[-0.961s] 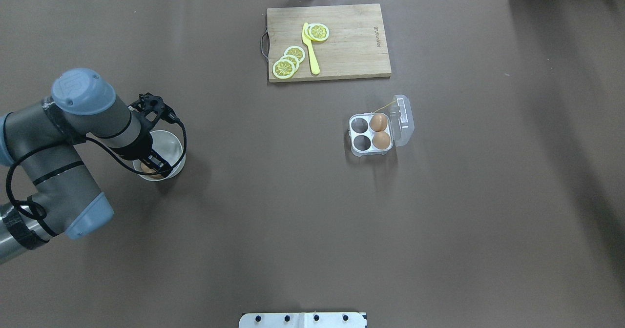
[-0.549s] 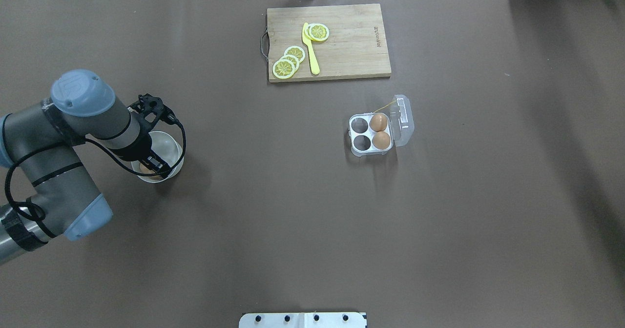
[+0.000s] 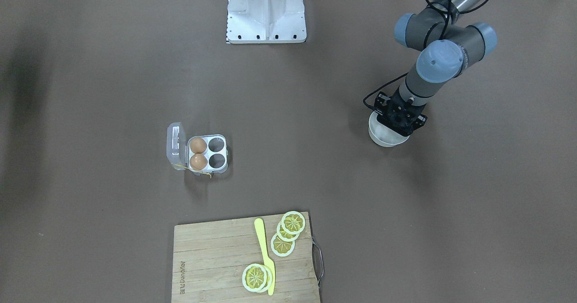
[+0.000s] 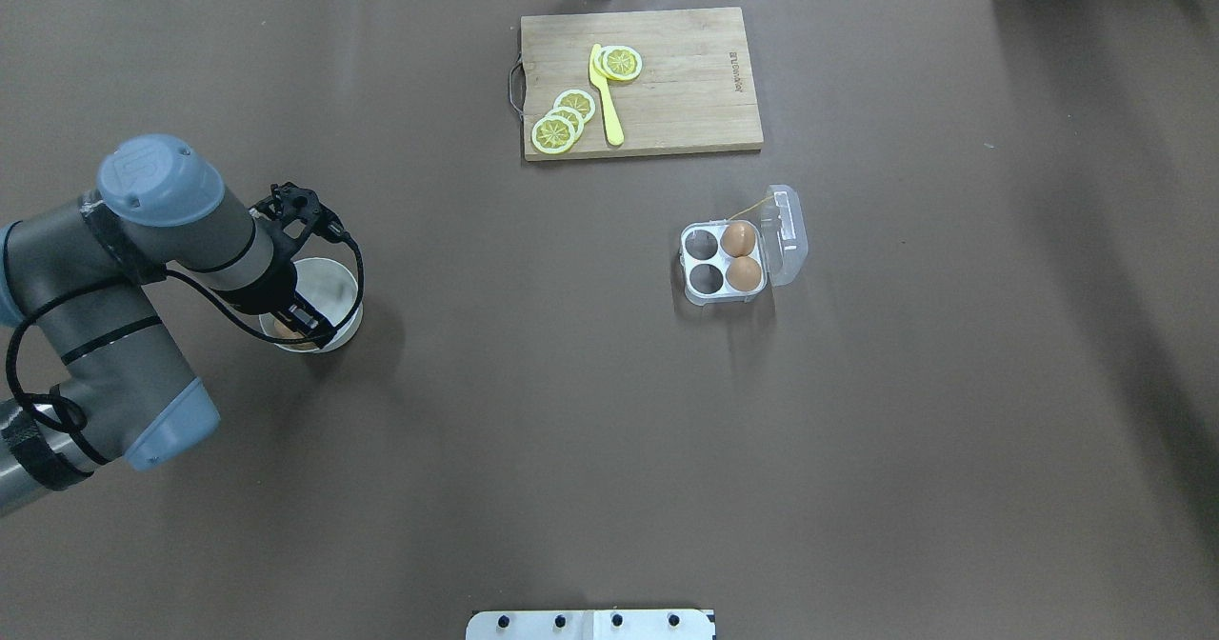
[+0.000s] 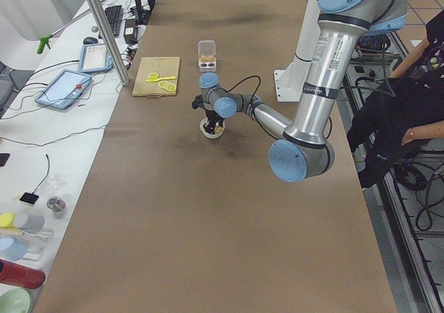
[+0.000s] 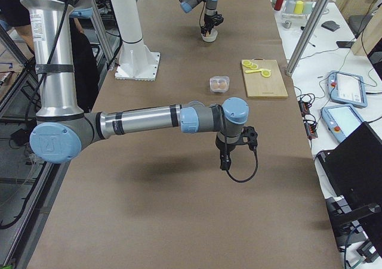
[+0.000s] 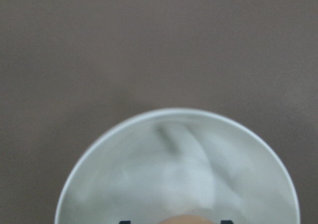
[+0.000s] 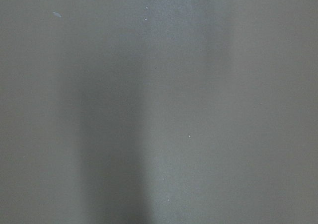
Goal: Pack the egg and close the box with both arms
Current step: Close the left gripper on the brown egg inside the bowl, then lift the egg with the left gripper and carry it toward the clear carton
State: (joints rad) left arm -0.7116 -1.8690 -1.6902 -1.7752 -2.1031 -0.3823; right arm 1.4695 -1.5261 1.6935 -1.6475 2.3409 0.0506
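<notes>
The egg (image 4: 284,330) lies in a round white bowl (image 4: 335,278) at the table's left. My left gripper (image 4: 297,328) reaches down into the bowl, its black fingertips (image 7: 124,221) on either side of the egg (image 7: 186,219) and closed against it. The box (image 4: 688,261) stands open right of centre, its clear lid (image 4: 786,235) folded back. It holds two darker brown eggs (image 4: 738,238) on its right side, and its two left cups are empty. My right gripper (image 6: 225,161) hangs over bare table, and it is wide open.
A wooden cutting board (image 4: 686,88) with lemon slices and a yellow knife (image 4: 605,97) lies at the far edge. The robot's white base plate (image 4: 590,624) is at the near edge. Brown table lies between the bowl and the box.
My left arm has stayed in place over the bowl, and the bowl wobbled a little. The box and its eggs have not moved.
</notes>
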